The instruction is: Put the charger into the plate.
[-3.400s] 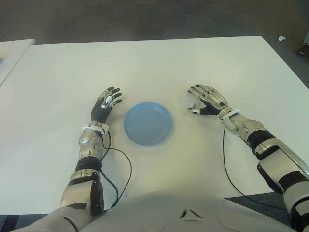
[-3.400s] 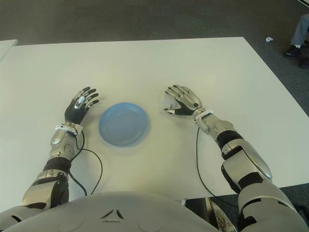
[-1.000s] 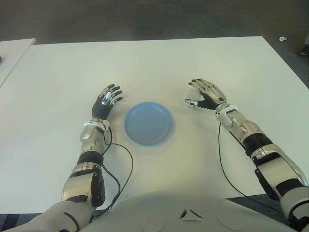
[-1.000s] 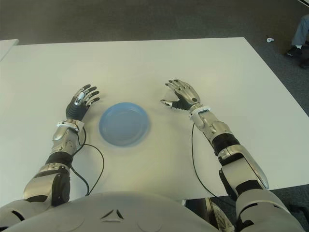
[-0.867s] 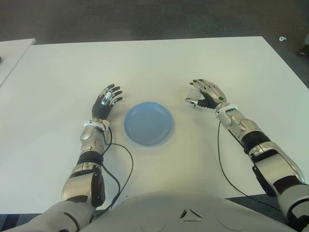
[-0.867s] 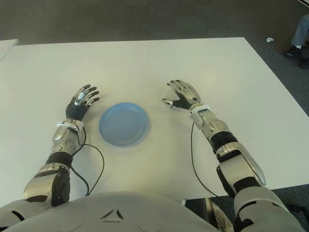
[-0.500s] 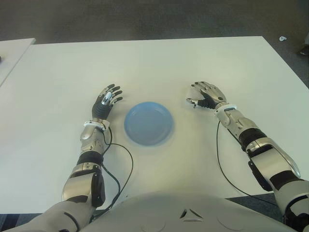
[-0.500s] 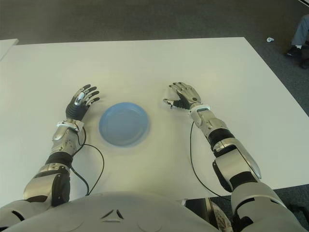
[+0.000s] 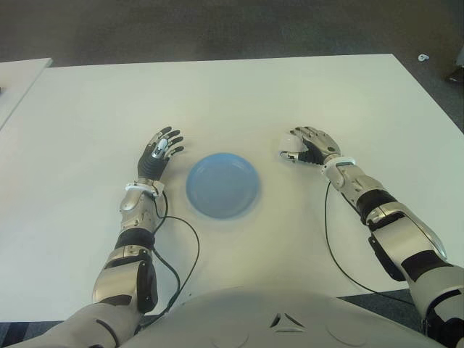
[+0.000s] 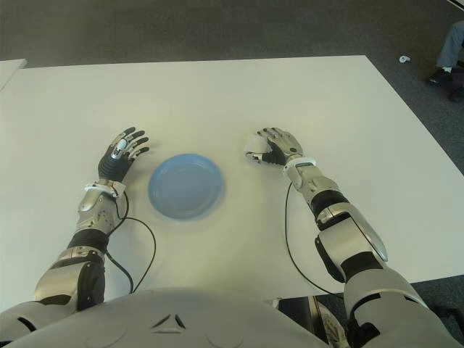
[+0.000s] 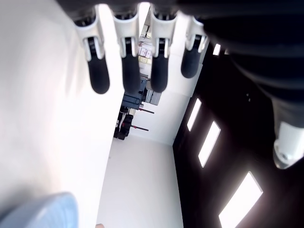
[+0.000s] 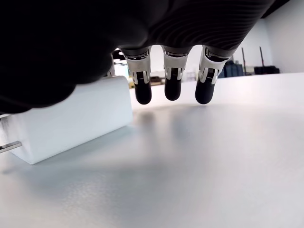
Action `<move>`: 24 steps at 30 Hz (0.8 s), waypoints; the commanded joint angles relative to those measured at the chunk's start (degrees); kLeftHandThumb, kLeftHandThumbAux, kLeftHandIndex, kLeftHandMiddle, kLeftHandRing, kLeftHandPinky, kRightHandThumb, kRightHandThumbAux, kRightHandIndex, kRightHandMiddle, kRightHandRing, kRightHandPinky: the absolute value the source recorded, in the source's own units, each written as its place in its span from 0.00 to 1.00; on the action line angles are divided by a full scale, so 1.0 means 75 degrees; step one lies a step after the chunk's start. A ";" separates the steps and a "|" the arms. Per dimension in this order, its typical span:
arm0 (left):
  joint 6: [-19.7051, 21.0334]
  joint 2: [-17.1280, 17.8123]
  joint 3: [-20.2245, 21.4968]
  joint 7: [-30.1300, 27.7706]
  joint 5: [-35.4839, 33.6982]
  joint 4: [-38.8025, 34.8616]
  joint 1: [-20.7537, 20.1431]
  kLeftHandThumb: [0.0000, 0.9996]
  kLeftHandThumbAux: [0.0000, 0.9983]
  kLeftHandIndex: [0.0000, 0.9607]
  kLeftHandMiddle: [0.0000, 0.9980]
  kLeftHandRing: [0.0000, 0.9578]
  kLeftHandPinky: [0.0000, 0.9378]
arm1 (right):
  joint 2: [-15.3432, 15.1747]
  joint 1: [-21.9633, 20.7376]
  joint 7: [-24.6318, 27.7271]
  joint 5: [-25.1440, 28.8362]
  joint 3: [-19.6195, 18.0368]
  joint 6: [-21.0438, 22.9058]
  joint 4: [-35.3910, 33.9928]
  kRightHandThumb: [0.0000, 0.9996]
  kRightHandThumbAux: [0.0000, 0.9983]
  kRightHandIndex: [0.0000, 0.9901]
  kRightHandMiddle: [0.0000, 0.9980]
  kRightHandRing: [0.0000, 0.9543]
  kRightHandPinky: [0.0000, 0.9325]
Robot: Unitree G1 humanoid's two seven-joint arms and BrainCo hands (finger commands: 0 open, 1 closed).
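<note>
Covering the white charger w/ fingers that may or may not be gripping it, right hand sits right of blue plate; left hand spread, empty, left of plate.

Count: one white charger, right of centre. One blue plate, centre. Two robot hands: left hand, right hand. One white table.

The small white block-shaped charger lay mostly hidden under the right hand; whether its fingers gripped it was unclear
</note>
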 commanded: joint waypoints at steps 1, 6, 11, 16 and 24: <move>0.0317 -0.0078 -0.0037 0.0130 0.0124 0.0244 0.0381 0.01 0.54 0.20 0.23 0.26 0.30 | 0.0089 -0.0024 0.0128 0.0059 0.0084 0.0118 0.0223 0.43 0.14 0.00 0.00 0.00 0.00; 0.0326 -0.0102 -0.0036 0.0136 0.0116 0.0147 0.0419 0.01 0.53 0.20 0.24 0.27 0.30 | 0.0077 -0.0037 0.0135 0.0066 0.0132 0.0115 0.0293 0.43 0.14 0.00 0.00 0.00 0.00; 0.0340 -0.0106 -0.0043 0.0157 0.0132 0.0098 0.0442 0.01 0.53 0.21 0.24 0.27 0.31 | 0.0068 -0.0034 0.0111 0.0067 0.0198 0.0104 0.0351 0.43 0.15 0.00 0.00 0.00 0.00; 0.0395 -0.0106 -0.0032 0.0121 0.0110 0.0079 0.0445 0.01 0.52 0.21 0.24 0.27 0.31 | 0.0050 -0.0038 0.0070 0.0021 0.0294 0.0068 0.0403 0.42 0.15 0.00 0.00 0.00 0.00; 0.0406 -0.0099 -0.0037 0.0087 0.0105 0.0045 0.0458 0.01 0.52 0.21 0.24 0.27 0.30 | 0.0016 -0.0063 -0.0113 -0.0116 0.0531 0.0053 0.0477 0.38 0.14 0.00 0.00 0.00 0.00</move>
